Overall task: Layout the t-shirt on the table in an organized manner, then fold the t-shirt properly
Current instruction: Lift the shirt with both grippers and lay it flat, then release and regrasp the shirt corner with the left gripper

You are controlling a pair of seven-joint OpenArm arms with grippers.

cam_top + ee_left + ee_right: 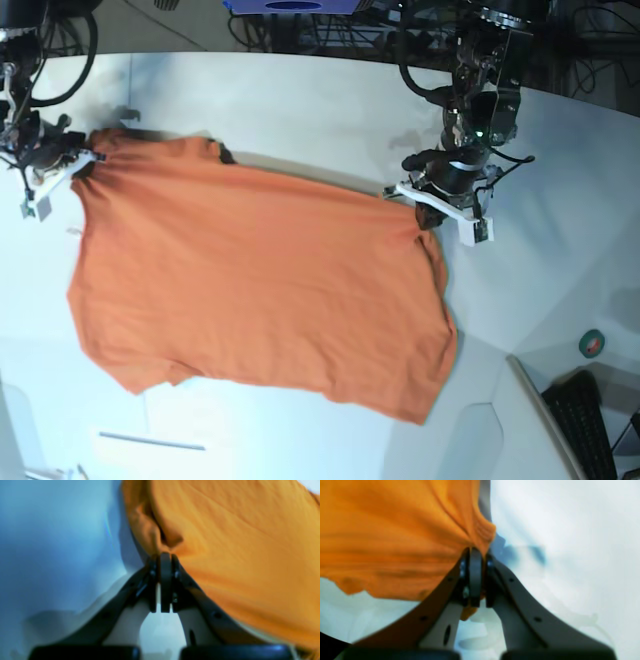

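Left wrist view: the left gripper (163,557) is seen with jaws pressed together on a bunched corner of the orange t-shirt (237,542); the cloth is spread up and to the right, and bare white table (62,542) is left open on the other side. Right wrist view: the right gripper (475,553) is seen with jaws clamped on a gathered edge of the t-shirt (395,530); the cloth is stretched away to the left, a ragged-looking lower edge is shown over the table (570,542), and free surface lies to the right. Base view: the t-shirt (260,280) is held stretched between the right gripper (78,165) and the left gripper (425,195), its long axis set across the table (300,90); the body is draped toward the near edge, where the lower hem is slanted. Open tabletop is found beyond the far edge and beside the left gripper. A keyboard (585,425) and a roll of tape (593,343) are placed near the lower right corner.
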